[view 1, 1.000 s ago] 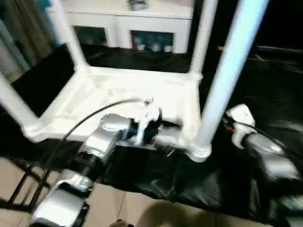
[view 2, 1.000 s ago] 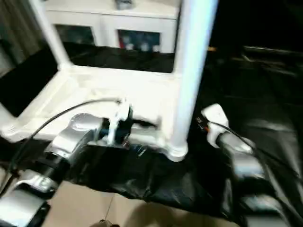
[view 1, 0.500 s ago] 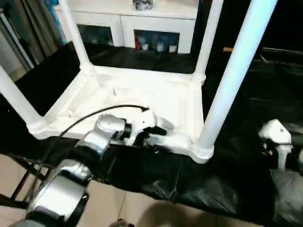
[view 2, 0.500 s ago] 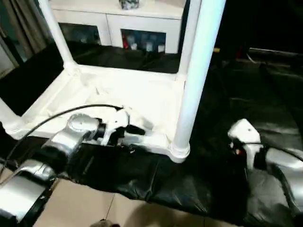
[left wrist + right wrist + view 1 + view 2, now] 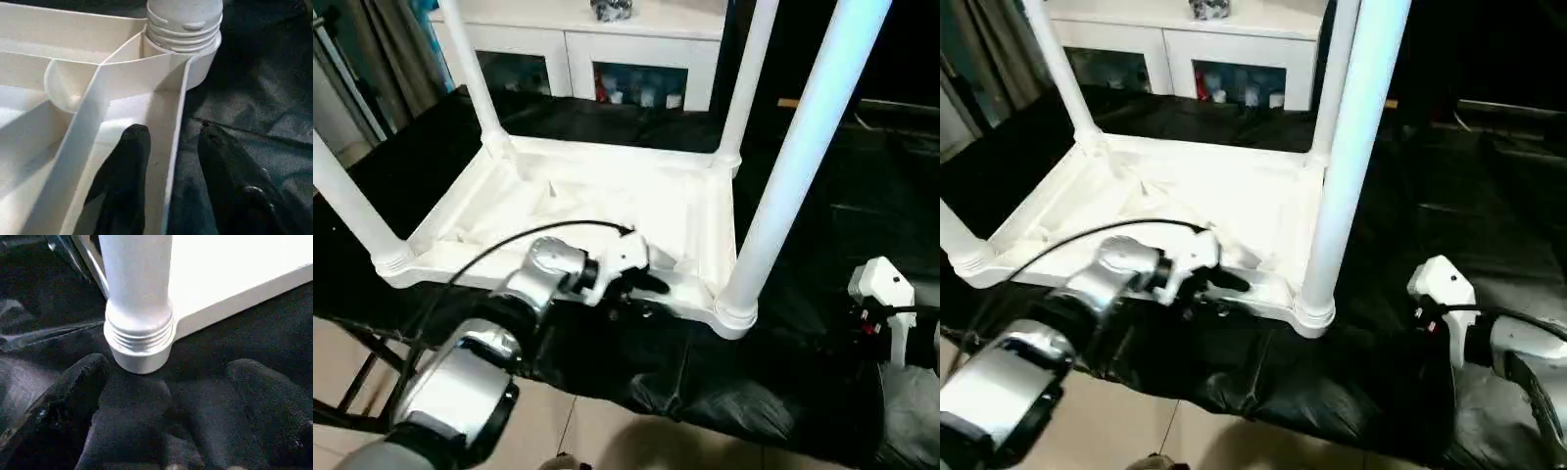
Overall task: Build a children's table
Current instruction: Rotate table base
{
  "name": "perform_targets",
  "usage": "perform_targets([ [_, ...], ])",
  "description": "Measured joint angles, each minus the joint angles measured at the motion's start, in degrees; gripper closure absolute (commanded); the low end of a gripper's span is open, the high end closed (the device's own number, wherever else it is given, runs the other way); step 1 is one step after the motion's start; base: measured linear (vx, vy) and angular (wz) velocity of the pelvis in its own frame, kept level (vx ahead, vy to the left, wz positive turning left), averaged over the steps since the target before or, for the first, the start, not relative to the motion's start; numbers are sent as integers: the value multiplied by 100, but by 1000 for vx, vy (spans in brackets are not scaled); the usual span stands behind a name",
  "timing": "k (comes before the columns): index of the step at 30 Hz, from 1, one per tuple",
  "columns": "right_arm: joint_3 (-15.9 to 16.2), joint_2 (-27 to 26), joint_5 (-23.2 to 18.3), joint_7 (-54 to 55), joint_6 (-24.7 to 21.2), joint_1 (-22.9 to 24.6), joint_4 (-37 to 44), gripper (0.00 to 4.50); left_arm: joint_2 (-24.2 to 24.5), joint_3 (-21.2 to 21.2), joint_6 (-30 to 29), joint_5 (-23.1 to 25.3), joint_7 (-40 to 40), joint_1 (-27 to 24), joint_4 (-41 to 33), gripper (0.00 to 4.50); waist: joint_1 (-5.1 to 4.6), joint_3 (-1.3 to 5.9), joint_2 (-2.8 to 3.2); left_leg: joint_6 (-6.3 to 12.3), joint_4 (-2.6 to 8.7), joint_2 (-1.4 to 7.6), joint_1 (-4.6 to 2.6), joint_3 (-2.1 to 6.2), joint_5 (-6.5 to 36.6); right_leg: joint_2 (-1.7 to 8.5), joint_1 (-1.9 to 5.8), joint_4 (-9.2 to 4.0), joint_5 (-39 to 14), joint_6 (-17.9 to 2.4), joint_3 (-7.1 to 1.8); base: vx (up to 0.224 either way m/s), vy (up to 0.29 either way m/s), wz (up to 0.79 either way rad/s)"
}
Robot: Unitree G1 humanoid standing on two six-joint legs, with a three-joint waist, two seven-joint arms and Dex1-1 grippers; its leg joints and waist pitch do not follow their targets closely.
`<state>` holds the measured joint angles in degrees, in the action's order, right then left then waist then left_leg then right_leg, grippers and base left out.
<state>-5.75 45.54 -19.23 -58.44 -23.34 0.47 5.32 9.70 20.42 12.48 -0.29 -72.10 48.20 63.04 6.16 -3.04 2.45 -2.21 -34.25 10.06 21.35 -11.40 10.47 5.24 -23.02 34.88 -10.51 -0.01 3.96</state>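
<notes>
Nearest the camera is a strip of pale tiled floor [image 5: 563, 431], and above it the edge of a work surface draped in crinkled, glossy black sheet [image 5: 822, 392]. At the left edge black metal struts [image 5: 357, 377] run under the sheet.

On the sheet lies the tabletop [image 5: 597, 211], upside down — ribbed underside up, a white plastic rectangle with rounded sockets at its corners, its long axis running left to right across the head view. Four white tubular legs stand upright from those sockets, pointing straight up out of the picture: the near right leg [image 5: 798, 162], the near left leg [image 5: 347, 201], the far left leg [image 5: 470, 73] and the far right leg [image 5: 744, 78]. They are smooth and round; the near right one ends in a ringed collar where it meets its socket [image 5: 139, 345].

The left gripper [image 5: 168, 144] is at the tabletop's near rim, just left of the near right socket. Its black fingers are partly apart and straddle the thin rim wall, one finger [image 5: 129, 156] inside the tray of ribs and the other over the black sheet; whether they pinch the wall cannot be told. The right gripper [image 5: 171, 377] hovers low over the sheet, near the ringed socket — its fingers spread wide and holding nothing.

Beyond the table stands a white cabinet [image 5: 607, 44] with glass doors and small items behind them. A dark grey curtain [image 5: 382, 49] hangs at the far left.
</notes>
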Motion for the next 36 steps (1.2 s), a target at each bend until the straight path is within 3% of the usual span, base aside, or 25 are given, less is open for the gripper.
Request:
perform_targets([
  [8, 0, 1, -42, 53, -118, 5, 86, 0, -123, -29, 66, 140, 25, 182, 343, 340, -19, 11, 75, 0, 0, -2, -2, 4, 0, 0, 7, -4, -1, 1, 3, 0, 0, 0],
  [20, 32, -43, -44, 97, -138, -9, 161, 0, -55, 1, 148, 395, 41, 311, 596, 426, -139, 17, 85, 1, 0, -2, -17, 5, 0, 0, 20, -9, -7, 12, 4, 0, 0, 0],
  [28, 551, -571, 25, 201, -44, -568, 105, 0, 151, -201, -35, 327, -97, 141, 393, 450, -323, 18, 85, 6, 10, 0, -15, 7, 7, -2, 14, -9, 14, -21, 8, 0, 0, 0],
  [30, 799, -933, 239, 377, 136, -879, -134, 0, 438, -282, -202, 231, -197, -115, 24, 450, -419, 12, 37, 5, 25, 0, -20, 10, 6, -3, 9, 1, 12, -20, 12, 0, 0, 0],
  [36, 1142, -1299, 565, 586, 371, -1241, -606, 0, 753, -382, -407, 173, -365, -445, -535, 450, -421, 5, -1, 2, 28, -1, -22, 8, 6, -2, -1, 2, -1, 2, 7, 0, 0, 0],
])
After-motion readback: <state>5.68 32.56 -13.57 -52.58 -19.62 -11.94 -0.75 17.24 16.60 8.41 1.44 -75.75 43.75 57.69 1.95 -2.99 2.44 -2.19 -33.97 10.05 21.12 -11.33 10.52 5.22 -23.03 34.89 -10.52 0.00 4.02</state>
